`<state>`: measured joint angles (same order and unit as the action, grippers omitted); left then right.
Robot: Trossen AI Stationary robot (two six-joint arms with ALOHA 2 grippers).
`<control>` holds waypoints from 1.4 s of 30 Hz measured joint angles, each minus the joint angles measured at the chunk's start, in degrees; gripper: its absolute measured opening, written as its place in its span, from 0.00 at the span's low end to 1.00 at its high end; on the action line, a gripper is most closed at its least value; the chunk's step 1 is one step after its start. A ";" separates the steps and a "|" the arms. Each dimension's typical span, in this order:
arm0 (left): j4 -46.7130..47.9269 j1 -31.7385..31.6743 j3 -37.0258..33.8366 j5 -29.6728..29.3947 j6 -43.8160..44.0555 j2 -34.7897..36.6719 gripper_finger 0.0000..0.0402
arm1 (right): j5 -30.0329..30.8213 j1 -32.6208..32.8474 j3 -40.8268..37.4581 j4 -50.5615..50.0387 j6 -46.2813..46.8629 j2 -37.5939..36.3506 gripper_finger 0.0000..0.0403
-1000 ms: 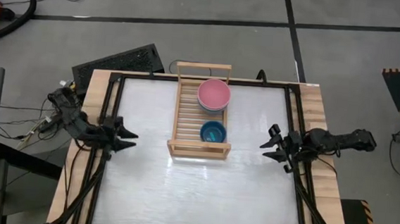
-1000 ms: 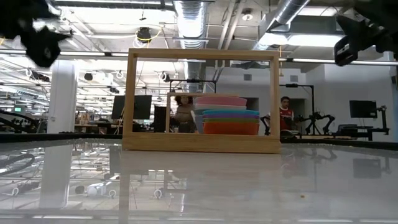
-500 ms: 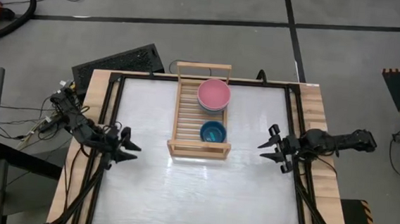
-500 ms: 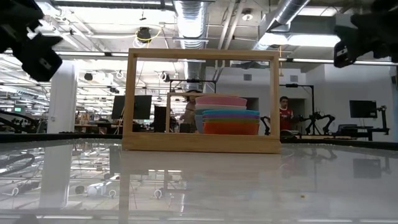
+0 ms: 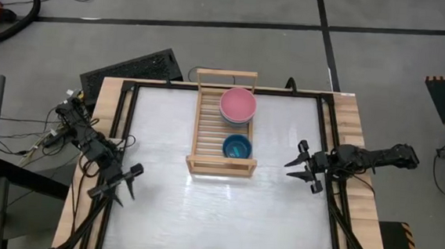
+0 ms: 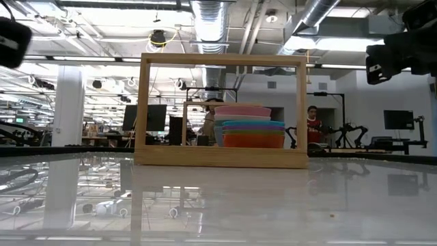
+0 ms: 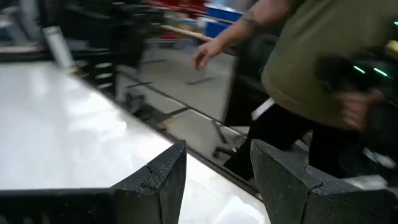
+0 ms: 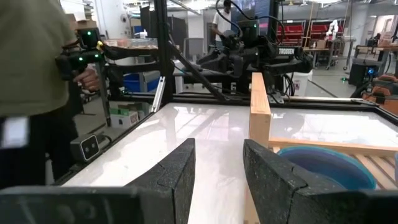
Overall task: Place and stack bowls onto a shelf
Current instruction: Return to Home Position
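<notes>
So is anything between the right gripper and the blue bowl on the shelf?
Only the raised side rail of the shelf, beside the blue bowl. Nothing else shows on the tabletop before the right gripper. The left gripper hangs at the left edge.

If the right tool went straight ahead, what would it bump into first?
Probably the shelf, at its corner post, just before the blue bowl. The right tool is open and aims about there, but depth is unclear.
</notes>
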<state>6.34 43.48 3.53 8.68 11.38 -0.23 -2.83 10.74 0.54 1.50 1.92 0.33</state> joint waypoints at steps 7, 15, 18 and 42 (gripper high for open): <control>-0.06 0.02 0.00 2.34 2.53 -0.02 0.41 | -0.02 0.00 0.00 -0.37 0.02 0.01 0.40; 0.33 0.00 0.00 -2.60 7.80 -0.02 0.41 | -0.02 0.00 0.00 -0.52 0.15 0.01 0.40; 0.53 0.02 0.00 -4.36 7.82 -0.02 0.41 | -0.04 0.00 -0.02 -0.59 0.15 0.01 0.40; 0.73 0.00 -0.04 -7.23 7.91 -0.02 0.41 | -0.09 0.00 -0.04 -0.63 0.06 0.02 0.40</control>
<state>7.07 43.48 3.49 1.45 19.29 -0.25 -2.92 10.75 0.49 0.86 1.98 0.34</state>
